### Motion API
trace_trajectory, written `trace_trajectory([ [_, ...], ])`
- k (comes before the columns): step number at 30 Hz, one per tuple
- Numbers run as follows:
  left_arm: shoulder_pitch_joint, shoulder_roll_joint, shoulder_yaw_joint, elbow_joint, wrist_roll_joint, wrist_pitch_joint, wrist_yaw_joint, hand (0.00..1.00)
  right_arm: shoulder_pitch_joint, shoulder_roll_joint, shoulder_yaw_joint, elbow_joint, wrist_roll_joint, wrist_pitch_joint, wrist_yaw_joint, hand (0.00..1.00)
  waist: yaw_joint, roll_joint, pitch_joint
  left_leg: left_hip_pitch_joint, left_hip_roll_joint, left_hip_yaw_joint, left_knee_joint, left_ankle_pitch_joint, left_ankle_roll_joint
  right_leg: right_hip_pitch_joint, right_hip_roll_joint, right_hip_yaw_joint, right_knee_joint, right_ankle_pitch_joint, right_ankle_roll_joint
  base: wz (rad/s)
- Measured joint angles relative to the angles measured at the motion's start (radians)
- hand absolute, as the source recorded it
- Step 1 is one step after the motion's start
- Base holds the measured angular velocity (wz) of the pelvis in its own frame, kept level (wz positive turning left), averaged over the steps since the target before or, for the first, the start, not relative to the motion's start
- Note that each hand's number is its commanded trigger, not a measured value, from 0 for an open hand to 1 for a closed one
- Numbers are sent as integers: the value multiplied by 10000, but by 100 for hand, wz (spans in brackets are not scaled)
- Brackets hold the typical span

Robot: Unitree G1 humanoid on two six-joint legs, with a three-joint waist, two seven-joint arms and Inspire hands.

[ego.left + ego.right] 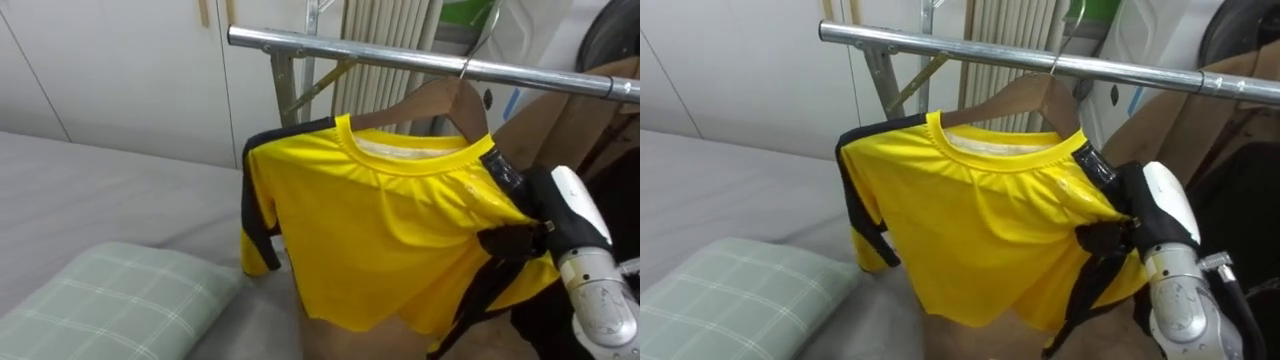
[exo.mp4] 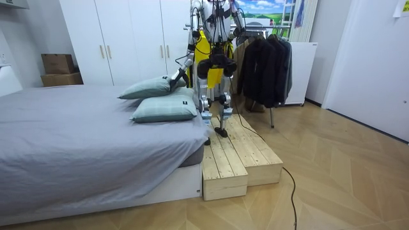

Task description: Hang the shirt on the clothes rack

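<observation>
The rail (image 1: 400,57) at 12 o'clock is bare, glossy metal. The hanger (image 1: 450,100) on it is smooth wood. The yellow shirt (image 1: 380,230) is slick cloth with a faint sheen. At 7 o'clock, the checked pillow (image 1: 110,300) and the grey bed sheet (image 1: 80,190) are matt cloth.

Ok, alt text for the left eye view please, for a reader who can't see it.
A yellow shirt with black trim hangs on a wooden hanger hooked over a metal rail, with the robot's right hand at its sleeve on the view's right. Below left, a green checked pillow lies on a grey bed.
</observation>
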Motion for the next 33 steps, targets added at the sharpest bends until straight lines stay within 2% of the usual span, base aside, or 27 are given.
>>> trace_trajectory([
  [6, 87, 0, -4, -270, 0, 1, 0, 0, -3, -10, 0, 119, -11, -10, 271, 100, -3, -20, -6, -23, -5, -96, 7, 12, -22, -4, -23, -93, 51, -30, -19, 5],
  [10, 83, 4, -70, -306, 0, -1, 0, 0, -58, -10, 24, 850, -34, -95, 307, 100, -1, -65, -16, -89, -46, -234, 67, 18, -29, -3, -66, -152, 176, -110, -19, 9],
  [19, 60, 42, -124, -307, 0, -125, -16, 0, -80, -9, 41, 1757, -194, -167, 220, 100, -2, -177, 23, -119, -72, -328, 180, 21, -24, -9, -111, -180, 151, -123, 3, 3],
  [33, 60, 41, -116, -327, 0, -127, -76, 0, -78, -3, 15, 2378, -462, -229, 154, 100, 12, -112, 44, -103, -64, -338, 137, 19, -24, -15, -63, -242, 165, -118, -5, 0],
])
